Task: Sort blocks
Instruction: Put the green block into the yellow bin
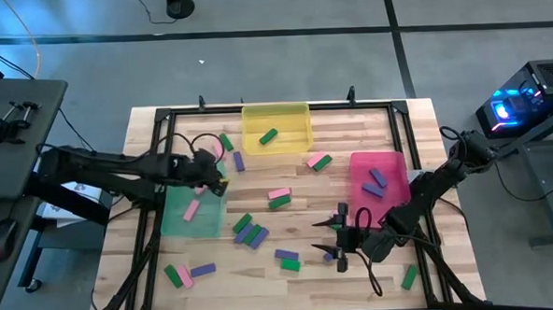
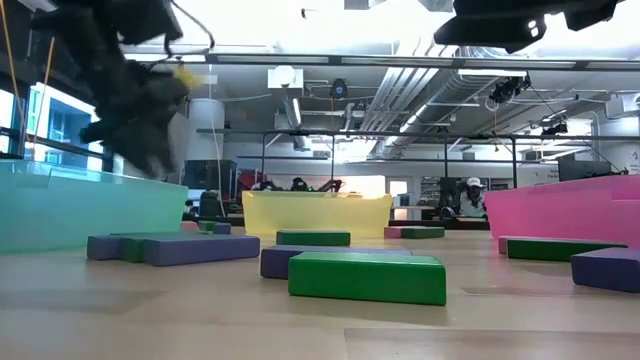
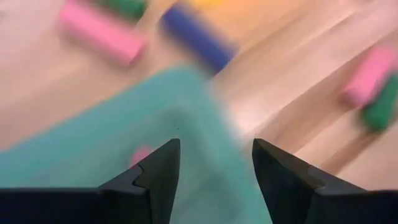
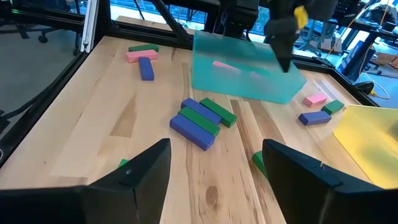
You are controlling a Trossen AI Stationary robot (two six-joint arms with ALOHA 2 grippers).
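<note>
Left gripper [image 1: 215, 174] hovered over the far-right corner region of the green tray [image 1: 172, 220], fingers spread apart with nothing between them; the left wrist view showed the teal tray wall and a pink block [image 3: 140, 154] lying inside it below the open fingers [image 3: 158, 171]. The high view confirmed two pink blocks [image 1: 191, 210] in the green tray, one green block [image 1: 268, 136] in the yellow tray [image 1: 253, 112], and two blue-purple blocks [image 1: 375, 181] in the pink tray [image 1: 359, 159]. Right gripper [image 1: 340, 240] sat raised over the table's front right, fingers wide and empty, with a blue-purple block [image 1: 286, 255] and green block [image 1: 291, 265] just beside it. Most blocks lay loose: a tight cluster of green and blue-purple bars [image 4: 200, 121] mid-table, a pink and green pair [image 1: 278, 198] touching, another group at front left [image 1: 187, 273]. Risks as judged: the touching pairs and the packed cluster invited a grasp that catches two colours at once, or nudges a neighbour out of reach. The left arm, so near the tray rim, could clip the wall and shift the light tray. A bar taken off-centre could swing and drop outside its tray. Both arms reaching for the middle cluster together could foul each other.
</note>
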